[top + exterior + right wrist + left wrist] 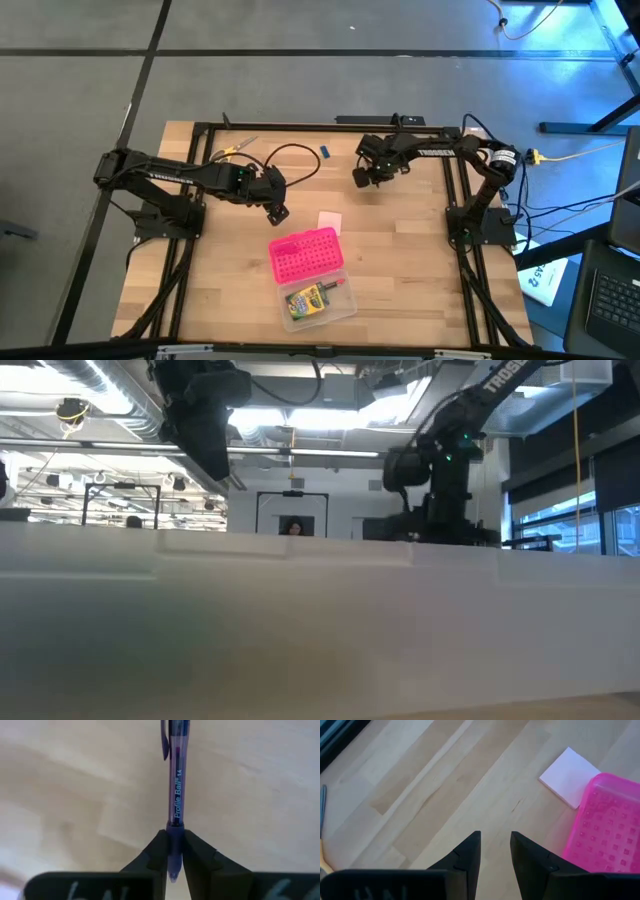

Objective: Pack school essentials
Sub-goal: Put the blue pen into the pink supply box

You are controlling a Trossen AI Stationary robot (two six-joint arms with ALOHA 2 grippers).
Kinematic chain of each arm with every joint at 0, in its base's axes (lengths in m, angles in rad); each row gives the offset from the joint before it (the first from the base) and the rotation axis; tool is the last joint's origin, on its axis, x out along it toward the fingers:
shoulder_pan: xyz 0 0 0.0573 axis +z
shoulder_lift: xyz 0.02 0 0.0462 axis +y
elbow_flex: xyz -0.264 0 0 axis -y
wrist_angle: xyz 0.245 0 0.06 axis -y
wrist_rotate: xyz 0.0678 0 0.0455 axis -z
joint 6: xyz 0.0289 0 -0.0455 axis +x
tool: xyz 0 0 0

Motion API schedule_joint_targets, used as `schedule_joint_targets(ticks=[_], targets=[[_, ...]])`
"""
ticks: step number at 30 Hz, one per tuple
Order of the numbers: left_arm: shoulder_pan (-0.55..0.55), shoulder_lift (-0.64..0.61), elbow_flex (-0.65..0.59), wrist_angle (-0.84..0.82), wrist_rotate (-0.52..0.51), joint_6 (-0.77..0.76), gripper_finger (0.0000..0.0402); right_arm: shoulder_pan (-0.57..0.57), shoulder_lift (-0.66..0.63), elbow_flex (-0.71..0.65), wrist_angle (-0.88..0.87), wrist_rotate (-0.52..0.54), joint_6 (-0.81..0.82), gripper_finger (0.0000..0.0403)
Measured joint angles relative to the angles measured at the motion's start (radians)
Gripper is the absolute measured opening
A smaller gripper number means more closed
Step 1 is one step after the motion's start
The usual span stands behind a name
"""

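Right gripper [174,854] at about one o'clock on the bench [400,280], jaws clamped on a purple ballpoint pen [175,795] near its tip. Best carried level toward the pink dotted box [306,253] near centre before release. Pen slim, translucent purple barrel, printed lettering, clip at the far end. Left gripper [495,851] at ten o'clock, jaws slightly apart, holding nothing, just beside the pale pink pad [569,777].

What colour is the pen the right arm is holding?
Translucent purple pen with light blue lettering, clearest in the right wrist view.
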Motion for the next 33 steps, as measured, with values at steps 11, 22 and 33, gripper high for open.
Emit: schedule_joint_targets(ticks=[11,22,33], targets=[[-0.003,-0.011,0.0,0.0,0.068,-0.101,0.0098,0.196,-0.002,0.209,-0.094,0.0,-0.306,0.0048],[-0.113,-0.141,0.0,0.001,0.075,-0.228,0.0098,0.442,-0.002,0.337,-0.108,-0.068,-0.567,0.0048],[-0.313,-0.142,0.0,0.063,0.06,-0.255,0.0098,0.627,-0.002,0.35,0.057,-0.146,-0.713,0.0048]])
